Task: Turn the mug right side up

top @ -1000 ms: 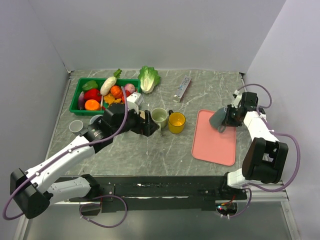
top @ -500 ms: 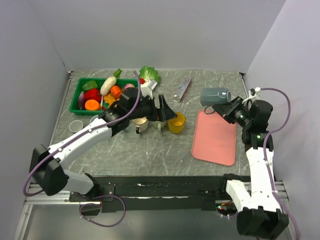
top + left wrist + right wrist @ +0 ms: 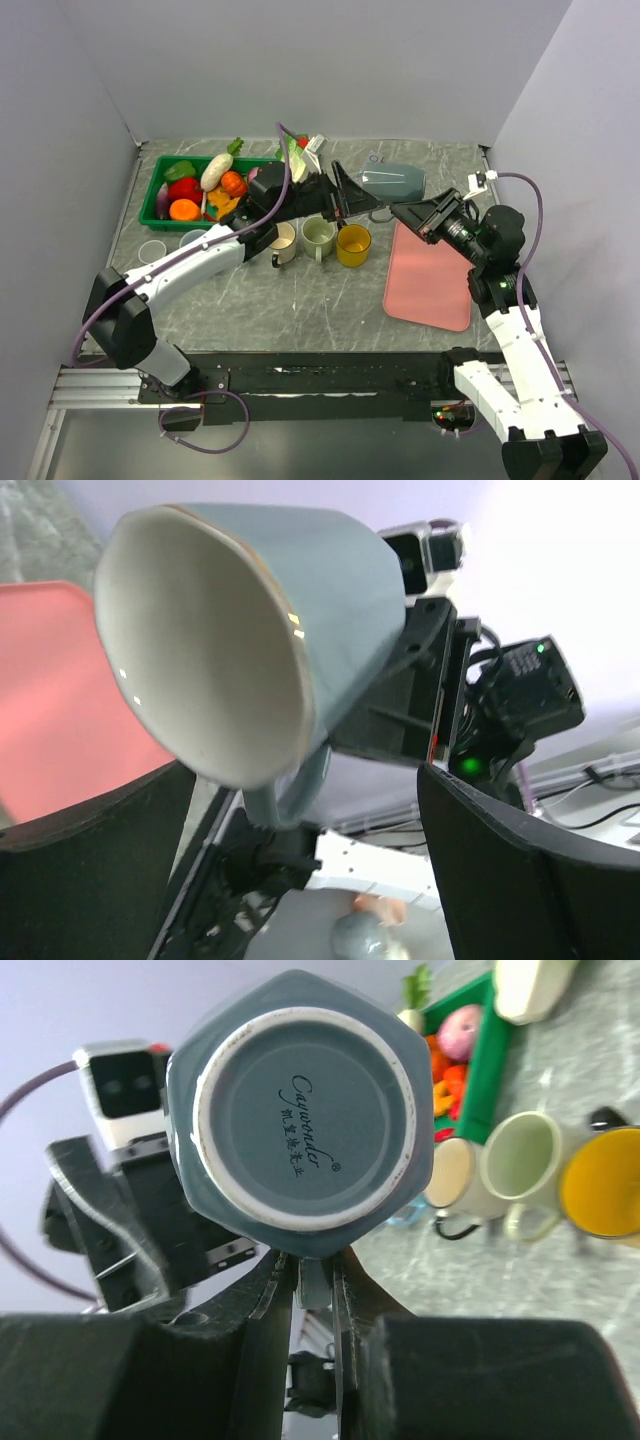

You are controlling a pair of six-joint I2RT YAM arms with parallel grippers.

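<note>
Fingers (image 3: 262,1330) of the right gripper (image 3: 315,1270) stand narrow, pinched on the handle of the grey-blue mug (image 3: 305,1110). The mug's base, with its printed maker's mark, faces the right wrist camera. The mug hangs in the air on its side, its mouth turned toward the left gripper (image 3: 355,195). Seen from above, it sits over the far part of the table (image 3: 300,300), just beyond the far end of the pink mat (image 3: 430,285).

The left gripper's fingers (image 3: 530,880) are spread wide. In the left wrist view they flank the mug's white interior without touching it.

On the table below the left arm stand three upright cups in a row: a cream cup (image 3: 283,243), a pale green cup (image 3: 319,235) and a yellow cup (image 3: 353,243). To their far left, a green bin (image 3: 160,185) holds toy vegetables.
</note>
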